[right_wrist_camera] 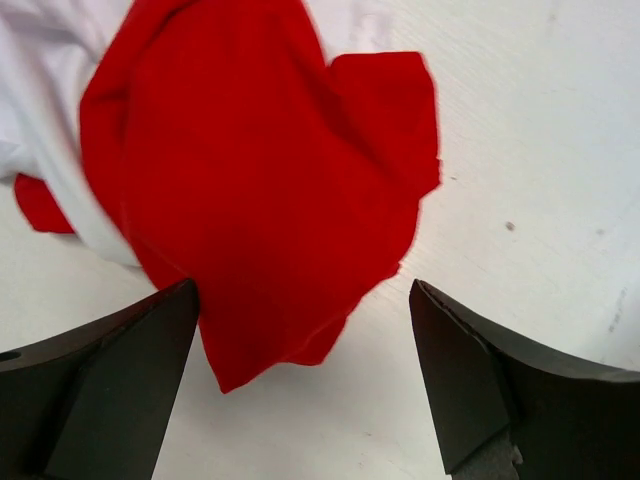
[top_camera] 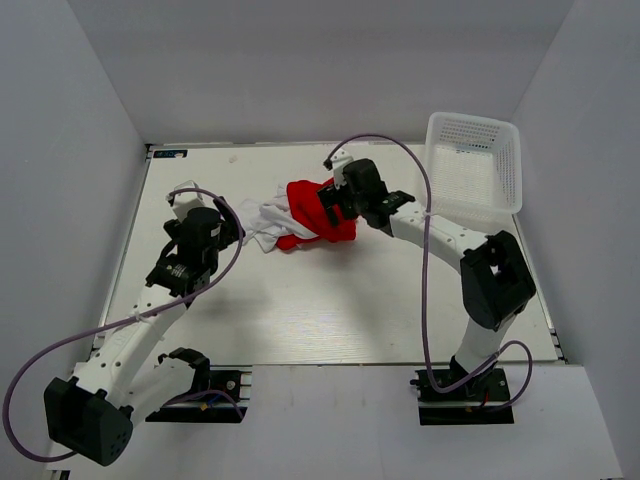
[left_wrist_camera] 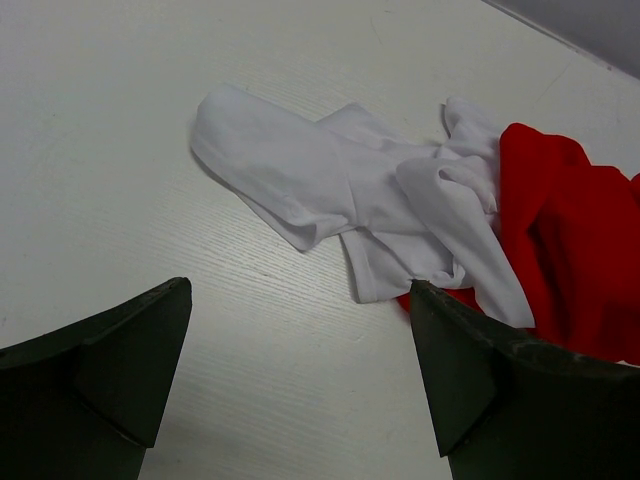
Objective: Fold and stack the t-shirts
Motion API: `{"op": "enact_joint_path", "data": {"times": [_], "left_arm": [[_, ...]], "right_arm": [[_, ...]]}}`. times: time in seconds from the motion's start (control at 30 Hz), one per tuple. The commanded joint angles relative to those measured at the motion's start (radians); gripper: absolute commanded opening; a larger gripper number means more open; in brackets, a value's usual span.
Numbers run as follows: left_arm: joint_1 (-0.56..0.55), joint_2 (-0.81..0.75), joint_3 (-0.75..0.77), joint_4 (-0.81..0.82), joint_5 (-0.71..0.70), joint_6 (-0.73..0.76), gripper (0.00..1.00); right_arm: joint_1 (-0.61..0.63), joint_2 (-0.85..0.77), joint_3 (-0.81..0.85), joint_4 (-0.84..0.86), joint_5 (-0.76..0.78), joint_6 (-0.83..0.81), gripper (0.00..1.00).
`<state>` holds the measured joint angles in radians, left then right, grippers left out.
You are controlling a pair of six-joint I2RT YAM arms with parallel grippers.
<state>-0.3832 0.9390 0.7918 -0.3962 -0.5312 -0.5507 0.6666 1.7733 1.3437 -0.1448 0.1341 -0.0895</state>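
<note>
One white t-shirt [left_wrist_camera: 330,190], one red t-shirt [right_wrist_camera: 260,180], one basket [top_camera: 470,165]

Red t-shirt [top_camera: 305,205] is lying crumpled mid-table [top_camera: 330,310], overlapping the white t-shirt [top_camera: 264,224] on its left. Right gripper [top_camera: 330,206] is hanging over the red cloth's right part. Left gripper [top_camera: 232,229] is pointing at the white cloth's left edge. White lattice basket [top_camera: 476,165] is sitting at the far right corner.

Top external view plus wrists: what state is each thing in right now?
Red t-shirt: crumpled, unfolded, tangled with the white one.
White t-shirt: crumpled, unfolded.
Basket: upright, at the far right.
Left fingers: open, holding nothing.
Right fingers: open, over the red t-shirt.
</note>
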Motion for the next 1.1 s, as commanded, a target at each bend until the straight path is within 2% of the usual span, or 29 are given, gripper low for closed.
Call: {"op": "enact_joint_path", "data": {"times": [0.0,0.13,0.27,0.33,0.37,0.4,0.47,0.5,0.63,0.7,0.83,0.93,1.0,1.03,1.07], "left_arm": [[0.003,-0.003,0.027,0.003,-0.004,-0.006,1.0],[0.003,-0.003,0.018,0.014,0.014,-0.006,1.0],[0.003,0.006,0.018,0.014,0.014,0.003,1.0],[0.003,0.006,0.018,0.014,0.014,0.003,1.0],[0.003,0.006,0.018,0.014,0.014,0.003,1.0],[0.003,0.006,0.018,0.014,0.014,0.003,1.0],[0.003,0.006,0.018,0.014,0.014,0.003,1.0],[0.003,-0.003,0.018,0.014,0.014,0.003,1.0],[0.003,-0.012,0.018,0.014,0.014,0.003,1.0],[0.003,-0.012,0.009,0.023,0.023,0.003,1.0],[0.003,-0.012,0.009,0.033,0.023,0.003,1.0],[0.003,-0.012,0.009,0.033,0.033,0.003,1.0],[0.003,-0.003,0.009,0.033,0.033,0.003,1.0],[0.003,-0.003,0.009,0.033,0.033,0.003,1.0],[0.003,-0.003,0.009,0.033,0.033,0.003,1.0]], "right_arm": [[-0.016,-0.055,-0.012,0.065,0.058,0.059,0.9],[-0.033,0.0,-0.012,0.068,-0.045,0.066,0.9],[-0.039,0.106,0.03,0.077,-0.238,0.059,0.9],[-0.045,0.15,0.066,0.054,-0.261,0.074,0.81],[-0.045,0.175,0.086,0.051,-0.271,0.079,0.69],[-0.048,0.187,0.106,0.039,-0.274,0.082,0.36],[-0.052,0.179,0.124,0.033,-0.293,0.097,0.07],[-0.052,0.142,0.126,0.054,-0.285,0.094,0.0],[-0.05,0.017,0.196,0.053,-0.199,0.043,0.0],[-0.045,-0.066,0.259,0.03,-0.107,0.025,0.0],[-0.045,-0.173,0.362,0.082,-0.093,-0.059,0.0],[-0.05,-0.192,0.467,0.109,-0.062,-0.079,0.0],[-0.048,-0.195,0.491,0.131,0.056,-0.088,0.0],[-0.05,-0.192,0.511,0.231,0.091,-0.104,0.0],[-0.05,-0.189,0.531,0.263,0.205,-0.121,0.0]]}}
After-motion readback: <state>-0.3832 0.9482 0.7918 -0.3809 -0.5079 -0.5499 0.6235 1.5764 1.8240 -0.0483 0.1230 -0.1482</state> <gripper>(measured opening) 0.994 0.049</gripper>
